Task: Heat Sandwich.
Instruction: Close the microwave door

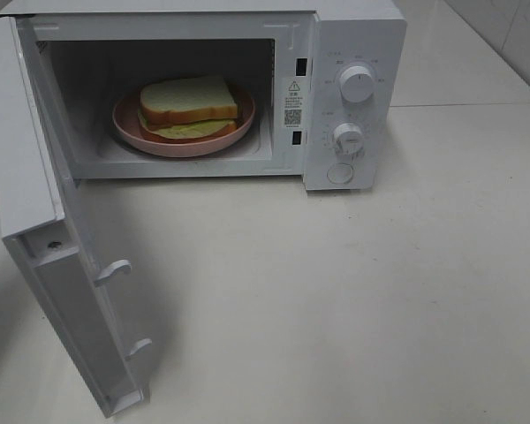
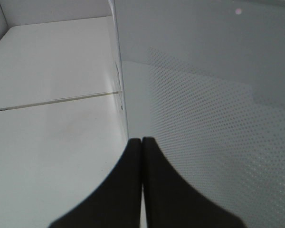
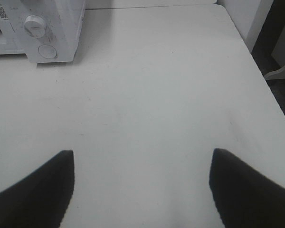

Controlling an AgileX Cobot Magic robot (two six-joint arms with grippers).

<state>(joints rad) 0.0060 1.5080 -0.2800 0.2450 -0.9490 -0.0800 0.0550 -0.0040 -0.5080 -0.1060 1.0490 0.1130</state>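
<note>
The sandwich (image 1: pixel 190 102), white bread with brown crust and a pale green filling, lies on a round pink plate (image 1: pixel 184 148) inside the open white microwave (image 1: pixel 353 35). The microwave door (image 1: pixel 22 168) is swung wide out to the left. Neither gripper appears in the exterior high view. In the left wrist view my left gripper (image 2: pixel 141 141) is shut on nothing, its black tips close against the door's dotted window (image 2: pixel 204 123) near the door's edge. My right gripper (image 3: pixel 142 152) stands open above bare table, away from the microwave's control panel (image 3: pixel 42 33).
Two dials (image 1: pixel 357 84) (image 1: pixel 347 139) and a round button (image 1: pixel 341 173) are on the microwave's right panel. The white table (image 1: pixel 353 291) stretches in front and to the right. Its right edge (image 3: pixel 268 90) drops to a dark floor.
</note>
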